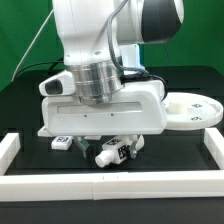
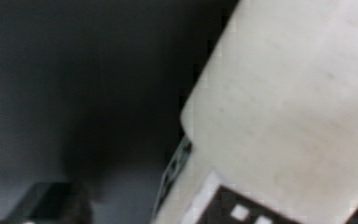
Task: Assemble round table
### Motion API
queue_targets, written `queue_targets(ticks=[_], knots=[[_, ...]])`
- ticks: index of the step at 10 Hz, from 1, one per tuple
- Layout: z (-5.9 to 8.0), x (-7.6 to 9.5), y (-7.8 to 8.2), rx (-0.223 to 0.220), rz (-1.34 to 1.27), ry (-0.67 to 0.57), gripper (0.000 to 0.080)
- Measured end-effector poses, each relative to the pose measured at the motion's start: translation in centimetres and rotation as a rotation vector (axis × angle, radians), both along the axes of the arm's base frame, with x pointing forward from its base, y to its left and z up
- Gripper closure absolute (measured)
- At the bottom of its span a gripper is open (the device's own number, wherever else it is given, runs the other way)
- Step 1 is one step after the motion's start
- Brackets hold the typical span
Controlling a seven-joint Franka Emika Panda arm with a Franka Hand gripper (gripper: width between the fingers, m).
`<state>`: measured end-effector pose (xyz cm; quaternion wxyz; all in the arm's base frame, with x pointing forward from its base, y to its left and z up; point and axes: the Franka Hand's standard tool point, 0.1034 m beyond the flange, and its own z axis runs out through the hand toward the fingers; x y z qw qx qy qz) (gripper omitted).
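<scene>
The round disc top [image 1: 190,108] lies flat on the black table at the exterior view's right, with tags on its face. My gripper [image 1: 112,143] is low over the table by the front rail, its fingers showing below the hand. A white tagged part [image 1: 117,151], either the leg or the cross-shaped base, sits right below it. Another small tagged white piece [image 1: 62,143] lies to its left. In the blurred wrist view a white tagged part [image 2: 291,110] fills one side, very close. A dark finger [image 2: 44,200] shows beside it. The jaws do not grip anything yet.
White border rails run along the front [image 1: 110,186], the exterior view's left [image 1: 8,150] and its right [image 1: 214,150]. The table surface [image 1: 30,105] is black cloth. The arm's body hides the middle of the table.
</scene>
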<state>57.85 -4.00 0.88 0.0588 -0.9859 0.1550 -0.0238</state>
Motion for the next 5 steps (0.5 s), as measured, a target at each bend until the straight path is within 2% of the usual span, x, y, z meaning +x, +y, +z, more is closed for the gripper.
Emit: queue_targets(ticks=[1, 2, 3, 5], knots=[[-0.01, 0.00, 0.01, 0.000, 0.000, 0.000, 0.0396], [-0.01, 0.00, 0.03, 0.000, 0.000, 0.000, 0.0396], [-0.01, 0.00, 0.03, 0.000, 0.001, 0.000, 0.0482], [-0.01, 0.00, 0.05, 0.000, 0.001, 0.000, 0.0482]])
